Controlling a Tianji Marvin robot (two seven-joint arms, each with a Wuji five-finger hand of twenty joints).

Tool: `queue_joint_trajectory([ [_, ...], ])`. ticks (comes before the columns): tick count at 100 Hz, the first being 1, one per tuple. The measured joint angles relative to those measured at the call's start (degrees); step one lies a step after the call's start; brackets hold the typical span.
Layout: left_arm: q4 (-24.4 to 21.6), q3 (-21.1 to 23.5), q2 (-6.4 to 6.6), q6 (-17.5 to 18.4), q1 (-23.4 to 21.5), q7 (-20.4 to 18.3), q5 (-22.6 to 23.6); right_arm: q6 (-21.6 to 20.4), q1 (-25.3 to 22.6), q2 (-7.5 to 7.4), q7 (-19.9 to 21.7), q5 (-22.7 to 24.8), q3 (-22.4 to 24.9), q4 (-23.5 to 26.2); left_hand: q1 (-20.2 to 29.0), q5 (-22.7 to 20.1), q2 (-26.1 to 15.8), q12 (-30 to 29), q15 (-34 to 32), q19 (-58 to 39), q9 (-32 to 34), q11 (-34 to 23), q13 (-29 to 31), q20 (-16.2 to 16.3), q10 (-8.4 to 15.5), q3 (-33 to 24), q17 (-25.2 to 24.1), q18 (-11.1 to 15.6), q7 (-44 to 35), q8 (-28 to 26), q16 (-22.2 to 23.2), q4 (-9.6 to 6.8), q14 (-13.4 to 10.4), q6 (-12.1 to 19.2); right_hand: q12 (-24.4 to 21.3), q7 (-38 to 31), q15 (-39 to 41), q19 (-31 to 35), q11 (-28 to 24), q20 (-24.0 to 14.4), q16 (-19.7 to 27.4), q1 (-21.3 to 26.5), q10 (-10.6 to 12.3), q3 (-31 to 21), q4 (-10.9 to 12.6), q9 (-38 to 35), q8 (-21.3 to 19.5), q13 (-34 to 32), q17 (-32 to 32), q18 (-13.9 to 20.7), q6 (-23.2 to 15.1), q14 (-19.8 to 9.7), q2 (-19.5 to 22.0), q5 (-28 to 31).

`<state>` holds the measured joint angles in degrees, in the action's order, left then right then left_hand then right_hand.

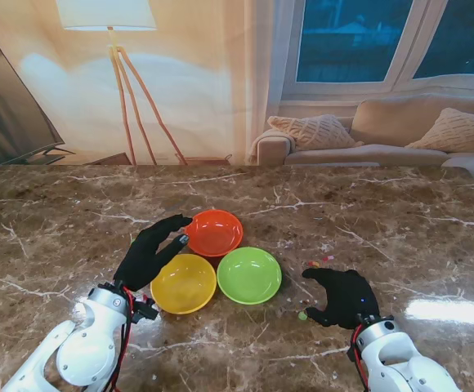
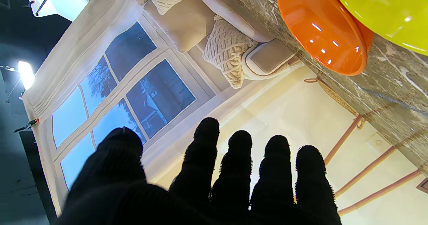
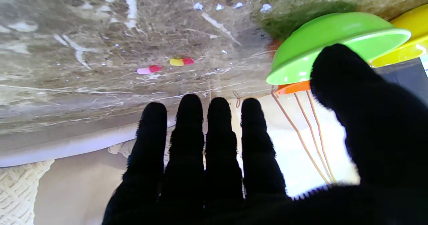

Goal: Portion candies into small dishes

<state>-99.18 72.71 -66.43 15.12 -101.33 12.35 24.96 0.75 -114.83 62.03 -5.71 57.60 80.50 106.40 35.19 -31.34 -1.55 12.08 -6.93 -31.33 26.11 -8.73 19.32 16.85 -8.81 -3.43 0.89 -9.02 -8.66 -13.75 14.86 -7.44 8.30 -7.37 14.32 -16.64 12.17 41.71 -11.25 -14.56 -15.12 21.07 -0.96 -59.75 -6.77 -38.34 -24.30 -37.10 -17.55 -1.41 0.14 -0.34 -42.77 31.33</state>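
left hand (image 1: 149, 253) flat, fingers apart, nothing held, over yellow dish (image 1: 184, 282) edge near orange dish (image 1: 213, 232). right hand (image 1: 342, 296) open, empty, beside green dish (image 1: 249, 274); green candy (image 1: 302, 315) at thumb, two candies (image 3: 165, 65) loose on surface (image 1: 57, 229).

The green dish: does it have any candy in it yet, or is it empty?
Empty. From the stand camera the green dish shows only bare, shiny inside; a small green candy lies outside it on the table, by the right hand.
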Motion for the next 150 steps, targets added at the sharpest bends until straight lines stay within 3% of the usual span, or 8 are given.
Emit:
queue_joint_trajectory([
  [26,-0.09,0.39,0.03,-0.24,-0.2,0.22,0.19,1.28,-1.21,-0.55,0.05,2.96,-0.68,0.3,0.0,-0.01,0.0,0.0,0.0,0.0,0.01,0.08,0.0,-0.01,0.0,0.0,0.0,-0.02,0.0,0.0,0.0,0.0,0.0,0.0,15.28,-0.98,12.51,1.65,-9.18,-6.75,-13.65,3.65,2.1,-5.28,-1.1,-1.64,0.54,-0.97,-0.08,-2.67,-2.99,0.0,-5.81,2.21],
  [42,0.09,0.33,0.04,-0.5,0.33,0.14,0.1,2.3,-0.77,-0.63,-1.61,2.92,-2.48,-1.06,0.0,-0.01,0.0,0.0,0.0,0.0,0.01,0.24,0.0,-0.01,0.0,0.0,0.0,-0.02,0.0,0.0,0.0,0.0,0.0,0.0,19.31,-2.19,16.63,1.65,-11.73,-8.07,-15.39,4.07,2.77,-5.53,-1.21,-2.16,0.66,-0.95,-0.08,-2.72,-4.49,0.0,-7.62,4.22],
  [54,0.16,0.37,0.06,-0.54,0.54,-0.08,0.03,3.57,-0.04,-0.63,-3.46,4.8,-3.77,-2.56,0.0,-0.01,0.0,0.0,0.0,0.0,0.01,0.25,0.0,-0.01,0.0,0.0,0.0,-0.02,0.0,0.0,0.0,0.0,0.0,0.0,20.21,-3.29,18.78,3.29,-12.78,-9.63,-16.8,4.09,3.5,-6.38,-1.21,-4.04,0.76,-0.96,-0.88,-2.77,-5.1,0.0,-9.05,5.83],
  [69,0.17,0.64,0.06,-0.77,0.54,-0.17,0.02,5.21,0.73,-0.77,-4.57,6.9,-5.19,-3.68,0.0,-0.01,0.0,0.0,0.0,0.0,0.01,0.26,0.0,-0.01,0.0,0.02,0.0,-0.03,0.0,0.0,0.0,0.0,0.0,0.0,20.93,-6.88,22.64,12.7,-13.2,-19.15,-19.04,4.11,4.13,-6.98,-1.23,-7.29,-0.88,-4.52,-4.23,-3.37,-5.14,-0.03,-11.84,9.28],
  [80,0.26,0.66,0.06,-0.93,0.65,-0.26,-0.03,5.59,1.2,-0.79,-5.35,6.79,-6.0,-4.55,0.0,-0.01,0.0,0.0,0.0,0.01,0.01,0.26,0.0,-0.01,0.0,0.02,0.0,-0.03,0.0,0.0,0.0,0.0,0.0,0.0,21.5,-7.83,24.58,16.22,-13.27,-23.2,-20.41,4.11,4.17,-7.54,-1.24,-8.09,-1.68,-4.54,-5.29,-3.37,-5.14,-0.03,-13.18,9.97],
  [94,0.47,0.66,0.1,-0.93,0.94,-0.52,-0.11,6.34,1.94,-0.79,-6.82,6.68,-7.03,-5.87,0.0,-0.01,0.0,0.0,0.0,0.01,0.01,0.28,0.0,-0.01,0.0,0.03,0.0,-0.04,0.0,0.0,0.0,0.0,0.0,0.0,21.55,-8.2,25.87,17.68,-13.69,-24.04,-21.61,4.11,4.2,-7.56,-2.41,-8.72,-2.8,-5.82,-5.6,-3.37,-5.17,-0.05,-13.6,11.08],
  [144,0.69,0.76,0.19,-0.91,1.21,-1.35,-0.9,8.28,4.98,-0.5,-9.04,5.39,-9.72,-9.77,0.0,-0.73,0.0,0.0,0.0,0.33,0.01,0.37,0.0,-0.02,-0.01,0.03,0.0,-0.22,0.0,-0.02,0.0,0.0,0.0,0.0,22.24,-10.98,27.95,19.9,-14.86,-24.71,-21.8,4.11,4.95,-7.6,-2.44,-11.63,-6.56,-9.41,-8.74,-3.37,-6.41,-0.2,-13.72,12.83],
  [150,0.69,0.76,0.19,-0.91,1.2,-1.31,-0.81,8.29,5.13,-0.51,-8.63,5.38,-9.86,-9.82,0.0,-0.76,0.0,0.0,0.0,0.44,0.01,0.37,0.0,-0.02,-0.01,0.03,0.0,-0.37,0.0,-0.02,0.0,0.0,0.0,0.0,22.24,-10.99,27.95,19.92,-15.06,-24.72,-21.8,6.25,5.12,-7.61,-2.45,-11.67,-6.61,-9.41,-8.74,-3.37,-6.47,-0.2,-12.77,12.83],
])
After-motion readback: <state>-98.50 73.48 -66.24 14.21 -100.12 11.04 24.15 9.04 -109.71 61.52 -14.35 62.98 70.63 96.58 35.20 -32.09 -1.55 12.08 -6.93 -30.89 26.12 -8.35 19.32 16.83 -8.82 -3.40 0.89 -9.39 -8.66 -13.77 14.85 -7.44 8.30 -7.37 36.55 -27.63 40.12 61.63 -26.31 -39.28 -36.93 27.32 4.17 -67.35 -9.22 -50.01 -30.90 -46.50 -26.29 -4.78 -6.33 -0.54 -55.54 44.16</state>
